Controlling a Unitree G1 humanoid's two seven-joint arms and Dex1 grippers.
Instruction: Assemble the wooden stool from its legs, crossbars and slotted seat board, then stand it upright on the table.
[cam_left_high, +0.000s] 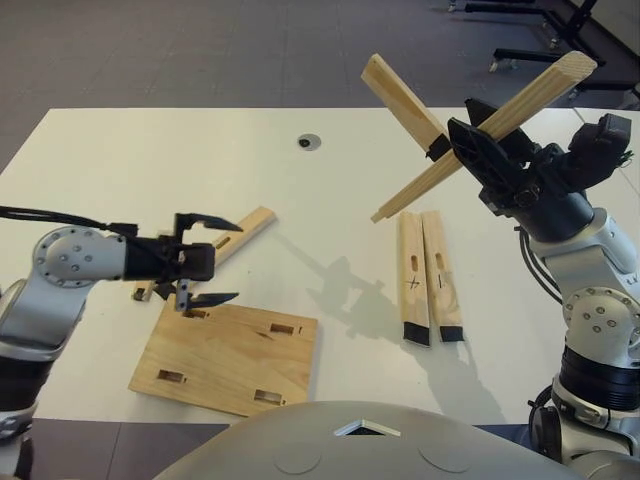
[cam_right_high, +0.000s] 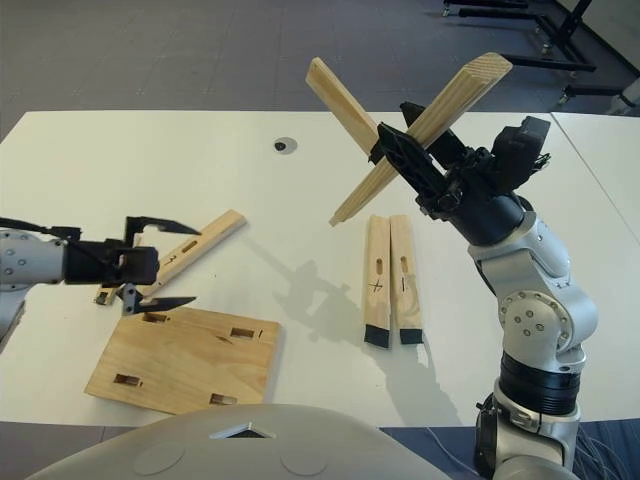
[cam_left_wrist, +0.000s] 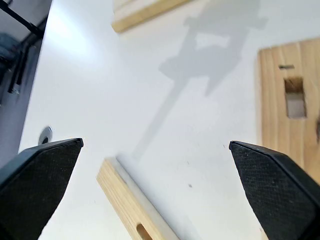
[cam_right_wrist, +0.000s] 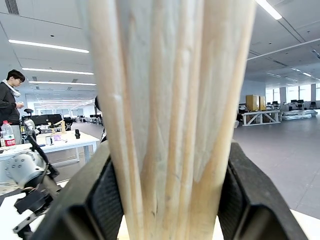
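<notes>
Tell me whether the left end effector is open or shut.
Open. The left end effector has its fingers spread wide apart, nothing held between them, near the slotted seat board.

On the white desk (cam_left_high: 120, 180), the flat slotted wooden seat board (cam_left_high: 225, 358) sits front-left. Just behind it two pale wooden legs lie diagonally. The left gripper (cam_left_high: 238, 262) hangs over both, jaws apart. Right of centre, two short wooden legs (cam_left_high: 412, 275) lie side by side, touching. Above and behind them, the right gripper (cam_left_high: 462, 140) clamps the crossed pair of wooden bars (cam_left_high: 415, 188) in the air. A small round metal grommet (cam_left_high: 309, 142) sits rear centre.
</notes>
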